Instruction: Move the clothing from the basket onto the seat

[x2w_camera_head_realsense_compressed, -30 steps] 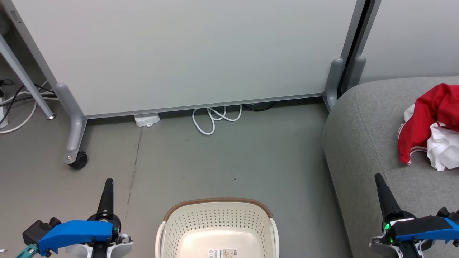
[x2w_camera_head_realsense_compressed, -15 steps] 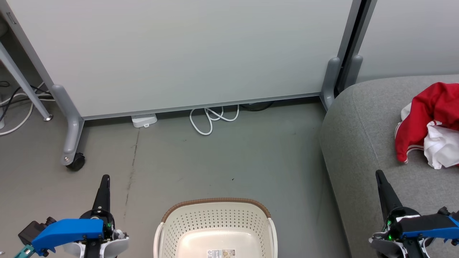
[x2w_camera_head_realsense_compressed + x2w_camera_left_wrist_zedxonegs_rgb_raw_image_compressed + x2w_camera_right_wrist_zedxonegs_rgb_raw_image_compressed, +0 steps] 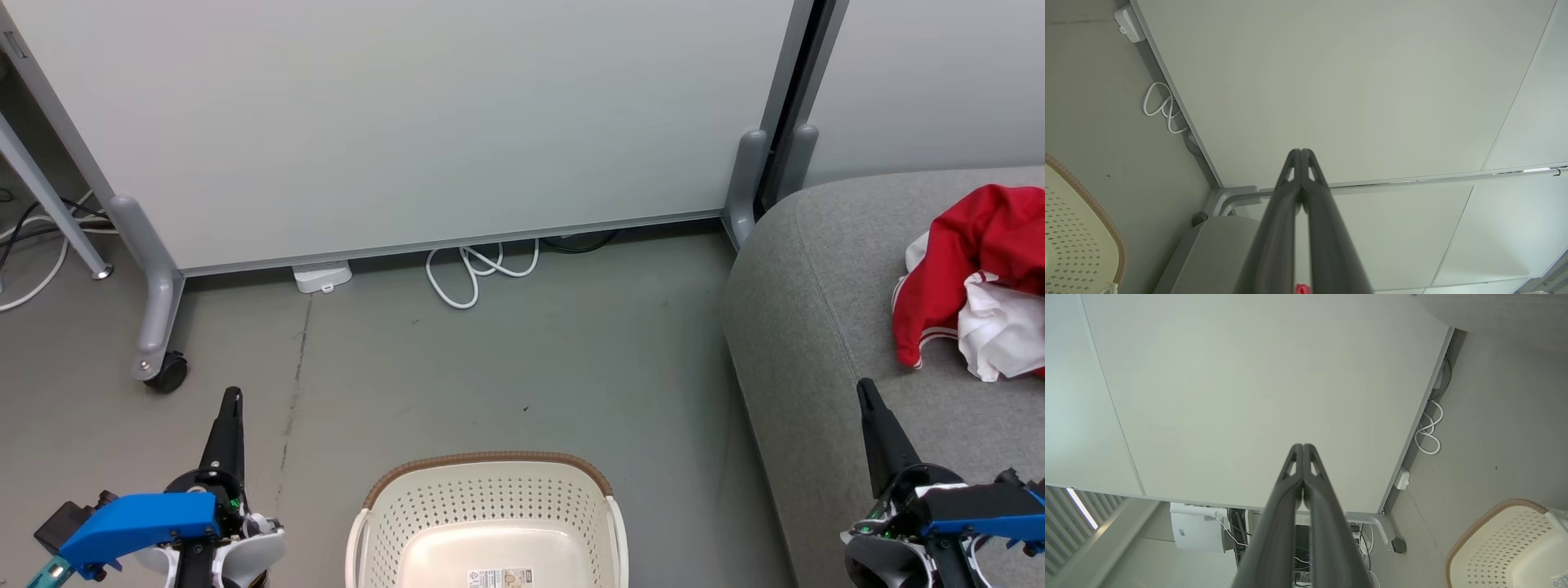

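Clothing (image 3: pixel 967 245) on seat (image 3: pixel 816 327), R of basket (image 3: pixel 490 500)

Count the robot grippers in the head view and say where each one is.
2. The left gripper is at the lower left, seen against the floor, left of the basket. The right gripper is at the lower right, against the grey seat. None seems hidden.

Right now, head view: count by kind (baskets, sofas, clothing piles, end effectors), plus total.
basket: 1
sofa: 1
clothing pile: 1, red and white, lying on the sofa
end effectors: 2, left end effector and right end effector, both shut
Total: 5
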`<state>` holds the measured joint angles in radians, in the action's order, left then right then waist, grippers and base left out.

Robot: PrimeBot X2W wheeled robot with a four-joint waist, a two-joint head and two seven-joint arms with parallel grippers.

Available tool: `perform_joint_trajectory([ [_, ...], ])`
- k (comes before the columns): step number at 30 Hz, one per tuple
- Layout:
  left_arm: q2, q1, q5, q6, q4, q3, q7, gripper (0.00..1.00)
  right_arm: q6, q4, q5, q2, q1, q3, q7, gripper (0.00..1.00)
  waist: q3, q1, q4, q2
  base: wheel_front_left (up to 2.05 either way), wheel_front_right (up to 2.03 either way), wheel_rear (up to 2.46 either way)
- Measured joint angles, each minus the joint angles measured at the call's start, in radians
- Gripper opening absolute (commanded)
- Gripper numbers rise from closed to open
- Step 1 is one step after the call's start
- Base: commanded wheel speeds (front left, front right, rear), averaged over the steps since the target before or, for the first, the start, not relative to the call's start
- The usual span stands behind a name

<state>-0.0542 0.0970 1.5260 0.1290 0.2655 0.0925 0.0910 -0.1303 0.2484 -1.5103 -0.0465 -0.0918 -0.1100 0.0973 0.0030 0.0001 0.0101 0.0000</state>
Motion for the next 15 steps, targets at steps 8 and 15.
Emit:
perform_joint_trajectory([
  [8, 0.002, 0.003, 0.054, 0.000, -0.012, 0.016, 0.015, 0.00, 0.000, -0.002, -0.063, 0.000, -0.008, -0.002, 0.009, 0.00, 0.000, 0.0000, -0.006, 0.0000, 0.00, 0.00, 0.00],
  [15, 0.004, 0.007, 0.085, 0.000, -0.020, 0.022, 0.023, 0.00, 0.000, -0.002, -0.101, -0.001, -0.011, -0.003, 0.016, 0.00, 0.000, 0.0000, -0.010, 0.0000, 0.00, 0.00, 0.00],
])
